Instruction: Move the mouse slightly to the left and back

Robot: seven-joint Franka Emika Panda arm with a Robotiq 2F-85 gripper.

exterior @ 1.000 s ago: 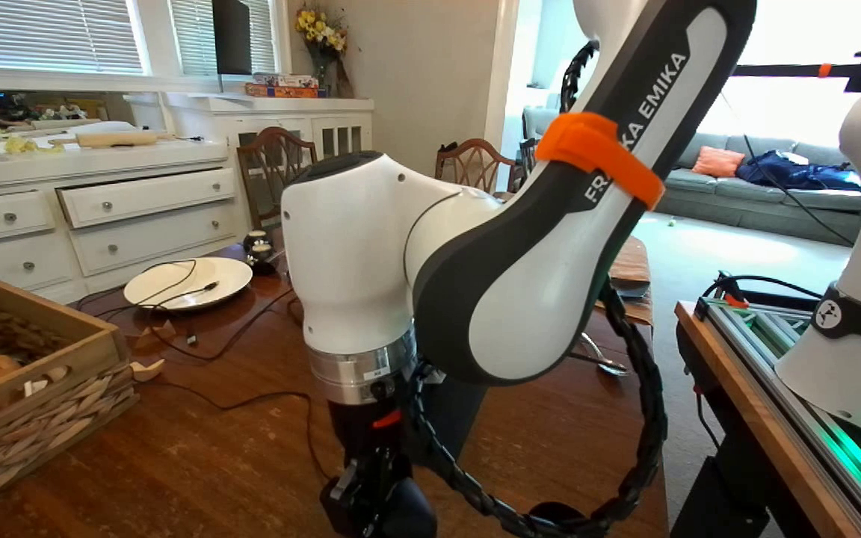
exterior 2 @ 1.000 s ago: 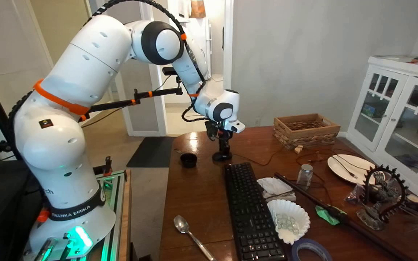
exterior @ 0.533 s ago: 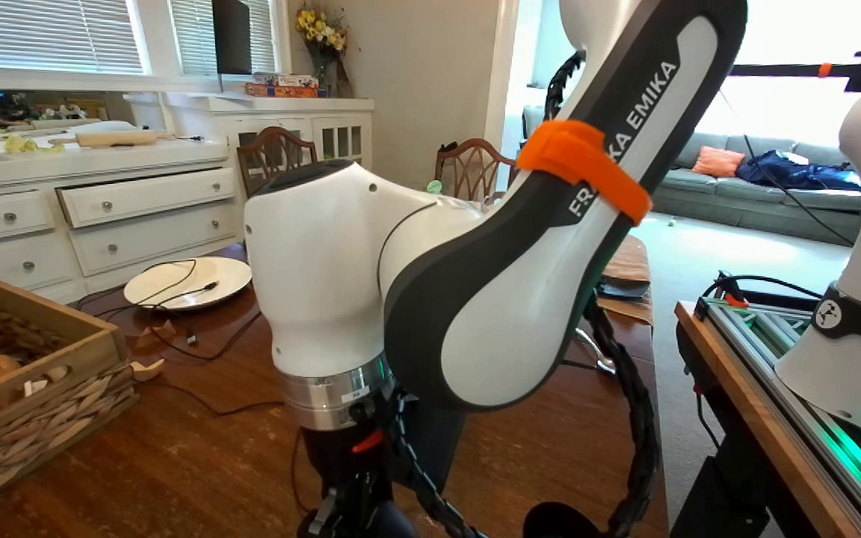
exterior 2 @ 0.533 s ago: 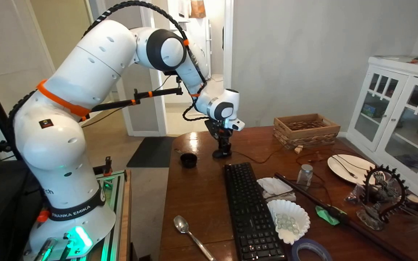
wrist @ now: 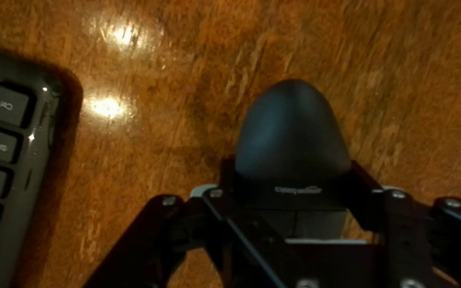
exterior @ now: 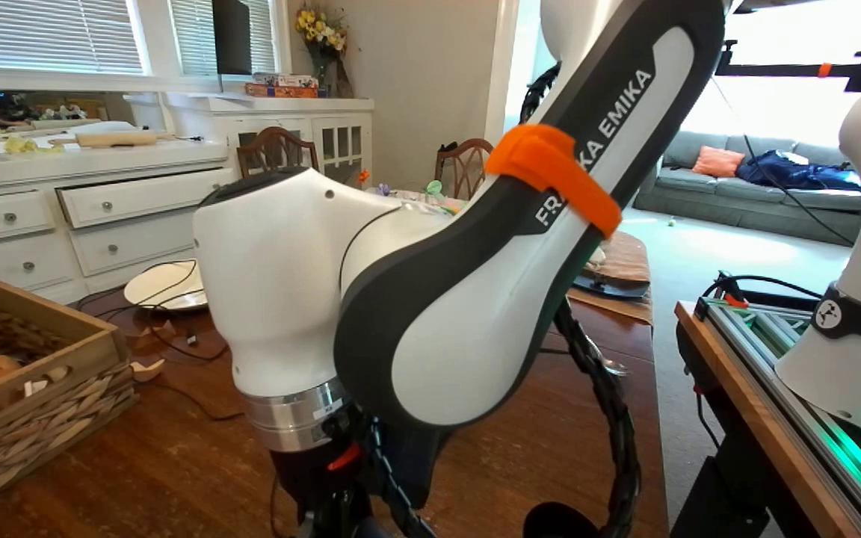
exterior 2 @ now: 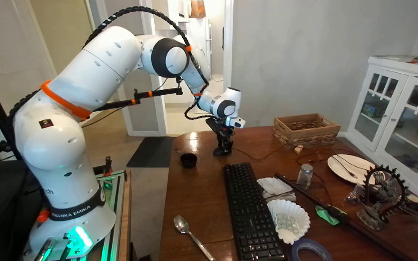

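Observation:
The mouse (wrist: 292,132) is black and domed and lies on the wooden table in the wrist view, its rounded back end pointing up in the picture. My gripper (wrist: 293,178) has one finger against each side of it and is shut on it. The mouse (exterior 2: 222,151) also shows small and dark under the gripper (exterior 2: 225,142) in an exterior view, resting on the table past the far end of the keyboard. In an exterior view the gripper (exterior: 335,515) is cut by the bottom edge, and the mouse is mostly out of view there.
The black keyboard (exterior 2: 250,208) lies near the mouse; its corner (wrist: 18,132) shows left in the wrist view. A small black bowl (exterior 2: 188,160) stands near the table edge. A wicker basket (exterior 2: 305,137), a white plate (exterior 2: 343,165), a spoon (exterior 2: 191,233) and loose cables are also there.
The arm and gripper have moved left and lower in one of the exterior pictures. In the view with the keyboard, the mouse has slid slightly away from the keyboard's end together with the gripper.

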